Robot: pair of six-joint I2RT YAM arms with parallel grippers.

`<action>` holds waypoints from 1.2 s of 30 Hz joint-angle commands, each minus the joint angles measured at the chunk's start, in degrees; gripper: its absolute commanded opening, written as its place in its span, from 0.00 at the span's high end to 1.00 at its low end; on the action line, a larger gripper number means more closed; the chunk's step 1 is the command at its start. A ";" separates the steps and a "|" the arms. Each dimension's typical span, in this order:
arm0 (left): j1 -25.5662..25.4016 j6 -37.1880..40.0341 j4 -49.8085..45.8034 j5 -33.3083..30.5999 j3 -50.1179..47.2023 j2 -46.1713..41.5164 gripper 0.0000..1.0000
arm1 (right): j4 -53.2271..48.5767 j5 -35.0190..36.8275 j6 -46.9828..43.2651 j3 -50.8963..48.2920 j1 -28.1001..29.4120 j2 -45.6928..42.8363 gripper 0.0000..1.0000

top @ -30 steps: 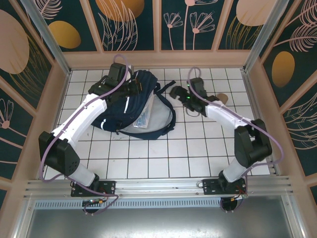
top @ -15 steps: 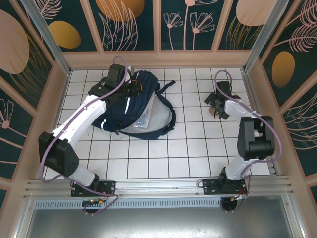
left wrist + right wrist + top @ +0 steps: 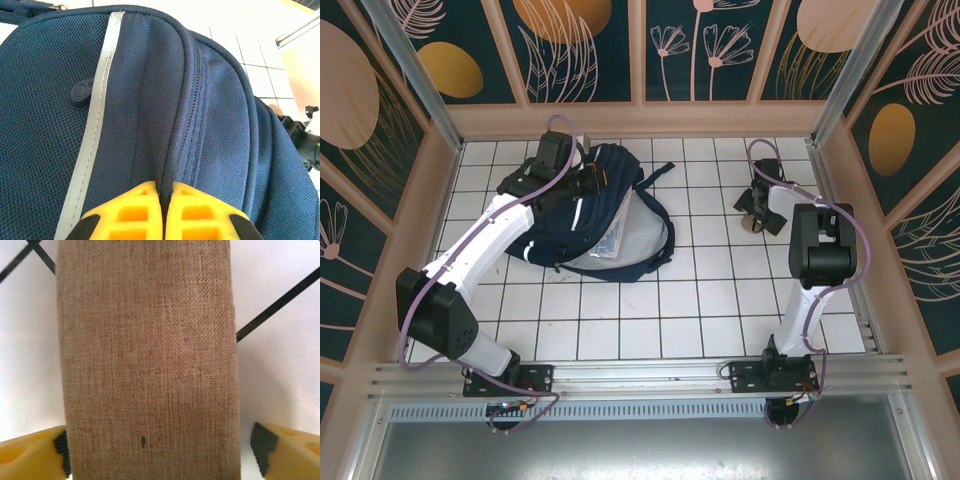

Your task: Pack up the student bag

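Brown woven cloth (image 3: 150, 350) runs off frame top and bottom; we cannot name it. Right gripper (image 3: 160, 442) straddles it, jaws apart. Student bag (image 3: 605, 225) lies left of centre on the tiled table (image 3: 700, 300), far end under the left arm. It is navy with a white stripe and a pale near panel. Left gripper (image 3: 162, 187) pinches its fabric.

Student bag (image 3: 620, 185) partly under left arm (image 3: 485, 235)

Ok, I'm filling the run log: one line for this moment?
left gripper: shut on student bag | right gripper: open, straddling brown woven item
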 commanded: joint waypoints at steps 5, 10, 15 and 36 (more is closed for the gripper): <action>0.14 -0.80 4.48 1.21 0.61 -2.78 1.00 | -0.05 -0.85 -1.23 -0.47 0.18 -0.97 0.41; 0.14 -0.18 4.03 0.39 1.24 -2.62 1.00 | -0.19 0.43 -1.62 -2.82 1.84 -5.41 0.47; 0.14 -0.09 3.85 -0.40 1.54 -2.45 1.00 | -1.64 0.15 -1.07 -3.87 6.17 -10.67 0.48; 0.15 -1.39 4.59 -0.65 -0.12 -3.70 1.00 | -1.64 -4.65 16.52 8.05 42.22 -5.76 0.52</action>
